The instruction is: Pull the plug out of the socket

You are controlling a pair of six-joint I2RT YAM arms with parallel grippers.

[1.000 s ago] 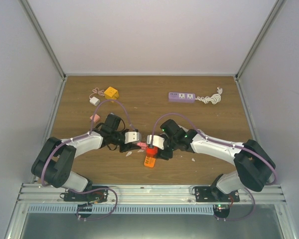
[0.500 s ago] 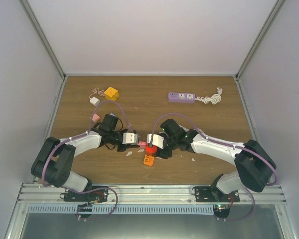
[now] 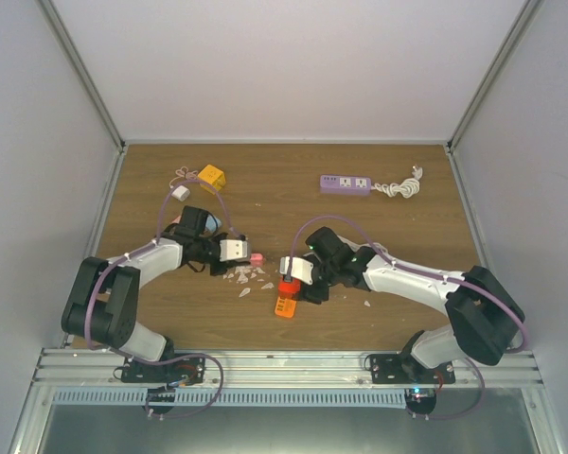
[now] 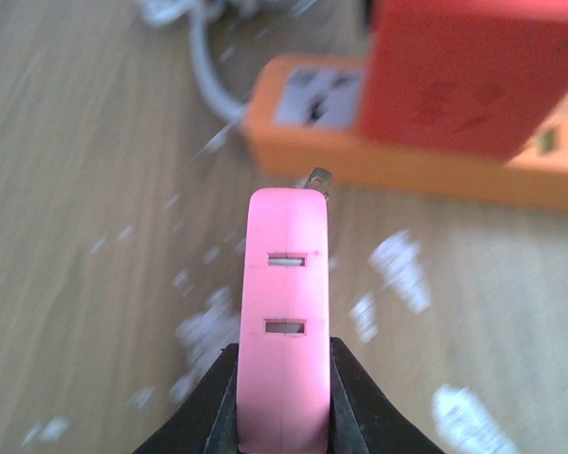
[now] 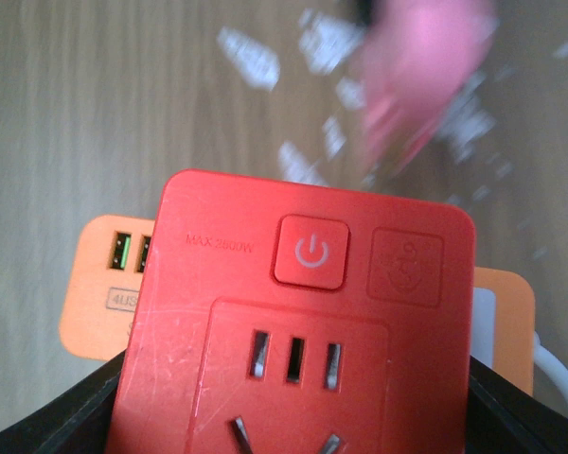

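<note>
My left gripper [image 3: 250,255] is shut on a pink plug [image 3: 257,257], held clear of the socket with a gap between them. In the left wrist view the plug [image 4: 284,303] sits between my black fingers [image 4: 208,407], with a metal prong showing at its far end. My right gripper [image 3: 291,281] is shut on a red socket cube [image 3: 288,287] beside an orange power strip [image 3: 284,307]. In the right wrist view the red socket [image 5: 303,331] fills the frame, its slots empty, with the orange strip [image 5: 109,284] behind it and the pink plug [image 5: 421,66] blurred beyond.
A yellow cube adapter [image 3: 211,176] and a white adapter [image 3: 179,192] lie at the back left. A purple power strip [image 3: 346,183] with a coiled white cable [image 3: 399,188] lies at the back right. White flecks [image 3: 249,277] are scattered between the grippers.
My left gripper has moved left and back with the pink plug, which has come away from the red socket. The right gripper has held the socket nearly still.
</note>
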